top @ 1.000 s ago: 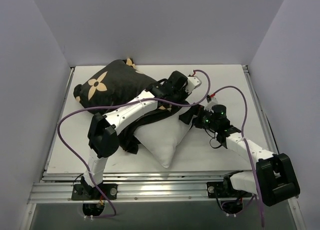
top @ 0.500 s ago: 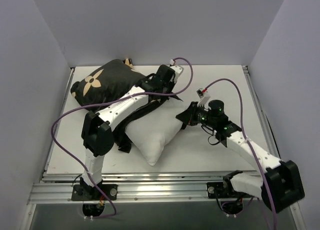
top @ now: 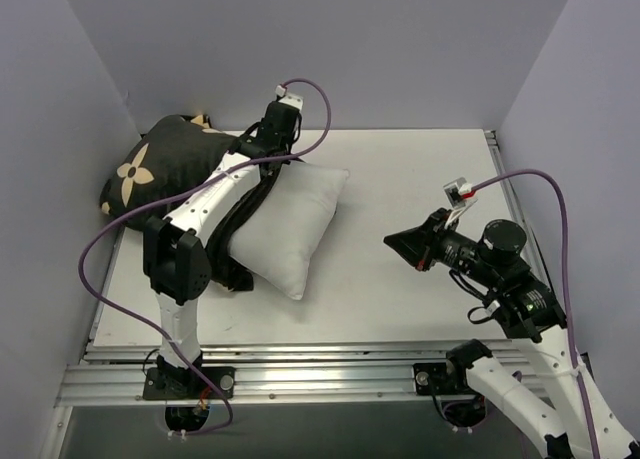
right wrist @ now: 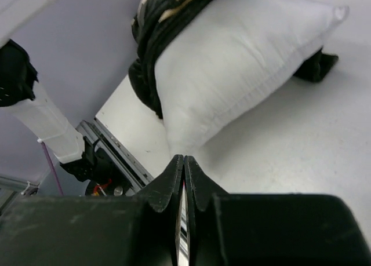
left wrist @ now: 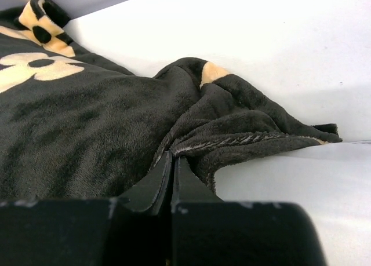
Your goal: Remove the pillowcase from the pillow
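Observation:
The black pillowcase (top: 160,164) with tan flower motifs is bunched at the far left of the table and still wraps the pillow's left end. The white pillow (top: 285,224) lies mostly bare, slanting toward the front. My left gripper (top: 258,157) sits at the case's open edge. In the left wrist view it (left wrist: 172,157) is shut on a fold of the pillowcase (left wrist: 87,115). My right gripper (top: 395,241) hovers to the right of the pillow, apart from it. In the right wrist view it (right wrist: 184,159) is shut with nothing in it, facing the pillow (right wrist: 232,63) and the pillowcase (right wrist: 156,28).
Grey walls close in the white table (top: 420,169) on the left, back and right. A metal rail (top: 300,379) runs along the near edge. The left arm's purple cable (top: 105,239) loops over the table's left side.
My left gripper has dragged the pillowcase back and left, the pillow moving along with it. The right gripper has left the pillow's corner, shut, and drawn back to the right.

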Robot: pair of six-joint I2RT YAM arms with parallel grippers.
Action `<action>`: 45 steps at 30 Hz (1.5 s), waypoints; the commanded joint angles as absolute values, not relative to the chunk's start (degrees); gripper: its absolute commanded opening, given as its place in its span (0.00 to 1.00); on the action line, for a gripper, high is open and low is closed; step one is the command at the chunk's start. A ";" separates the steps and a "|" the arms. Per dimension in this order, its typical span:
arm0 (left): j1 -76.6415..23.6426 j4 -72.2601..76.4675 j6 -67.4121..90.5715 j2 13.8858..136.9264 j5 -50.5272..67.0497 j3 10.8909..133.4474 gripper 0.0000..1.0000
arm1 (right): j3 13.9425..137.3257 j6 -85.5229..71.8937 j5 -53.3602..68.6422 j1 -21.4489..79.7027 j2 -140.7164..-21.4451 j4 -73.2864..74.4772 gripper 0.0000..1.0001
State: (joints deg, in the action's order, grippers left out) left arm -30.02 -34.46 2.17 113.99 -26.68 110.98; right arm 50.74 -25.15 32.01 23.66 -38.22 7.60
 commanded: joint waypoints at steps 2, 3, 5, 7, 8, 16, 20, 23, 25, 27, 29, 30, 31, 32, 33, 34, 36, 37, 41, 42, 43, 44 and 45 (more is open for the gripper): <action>-29.70 -29.90 0.17 109.17 -24.54 110.59 0.02 | 51.42 -23.19 27.17 23.38 -38.40 17.66 0.00; -30.66 -28.23 0.09 108.20 -23.13 109.00 0.02 | 50.81 -23.90 26.46 23.38 -39.45 15.84 0.00; -32.07 -24.09 -2.11 105.30 -20.48 104.79 0.02 | 47.91 -26.87 26.11 23.38 -41.12 12.06 0.23; -34.10 -22.94 -2.55 103.55 -19.87 103.28 0.02 | 44.76 -28.82 24.36 23.38 -42.62 4.77 0.48; -34.71 -23.03 -2.55 103.10 -19.43 102.66 0.02 | 43.95 -30.31 23.82 23.38 -45.06 2.14 0.67; -39.02 -23.99 -0.70 99.32 -16.79 99.94 0.02 | 43.94 -30.76 20.91 22.33 -65.54 -17.47 1.00; -39.73 -23.82 -0.70 99.14 -16.96 99.32 0.02 | 46.05 -33.04 24.78 22.15 -78.80 -26.61 1.00; -39.81 -24.43 -0.70 100.10 -17.14 100.01 0.02 | 47.55 -35.85 28.38 22.32 -85.92 -34.69 1.00; -39.99 -24.87 -0.70 100.72 -17.05 100.46 0.02 | 49.03 -37.08 31.53 22.67 -88.76 -40.33 1.00; -40.25 -24.87 -0.70 100.90 -16.79 100.63 0.02 | 50.53 -38.05 33.13 23.11 -92.19 -43.66 1.00; -40.25 -24.79 -0.70 101.16 -16.61 100.72 0.02 | 52.99 -38.14 33.93 23.82 -95.17 -44.12 1.00; -40.25 -24.87 -0.70 101.34 -16.44 100.72 0.02 | 53.61 -38.41 34.36 23.91 -96.06 -45.86 1.00; -40.34 -24.70 -0.70 101.42 -16.44 100.81 0.02 | 53.96 -38.93 34.97 23.99 -96.93 -47.53 1.00; -40.34 -24.78 -0.70 101.43 -16.35 100.81 0.02 | 54.40 -39.72 37.24 23.99 -98.51 -49.55 1.00; -40.34 -24.70 -0.70 101.51 -16.35 100.72 0.02 | 54.67 -41.38 38.74 24.08 -99.31 -53.83 1.00; -40.34 -24.78 -0.70 101.60 -16.43 100.72 0.02 | 54.84 -42.18 40.33 24.34 -100.10 -55.70 1.00; -40.34 -24.87 -0.70 101.95 -16.35 100.63 0.02 | 55.11 -45.41 45.25 24.61 -102.30 -63.84 1.00; -40.25 -24.87 -0.70 102.04 -16.43 100.63 0.02 | 55.02 -47.35 46.92 24.78 -103.09 -67.29 1.00; -40.25 -24.87 -0.88 102.39 -16.79 100.55 0.02 | 54.49 -58.08 53.34 25.92 -107.65 -85.66 0.94; -40.25 -24.96 -1.05 102.57 -16.96 100.63 0.02 | 54.23 -59.75 55.00 26.28 -108.10 -91.52 0.92; -40.25 -24.96 -1.14 102.48 -17.14 100.63 0.02 | 54.14 -61.94 55.54 26.45 -108.45 -93.58 0.87; -40.25 -24.87 -1.23 102.57 -17.23 100.81 0.02 | 53.97 -62.31 55.81 26.72 -108.54 -94.73 0.84; -40.17 -25.13 -1.32 102.66 -17.31 100.90 0.02 | 53.62 -62.23 55.29 26.81 -108.46 -94.48 0.81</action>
State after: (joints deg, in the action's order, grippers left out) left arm -39.24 -28.42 -1.45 102.45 -19.53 98.80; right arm 52.14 -55.27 49.06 24.10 -109.19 -66.83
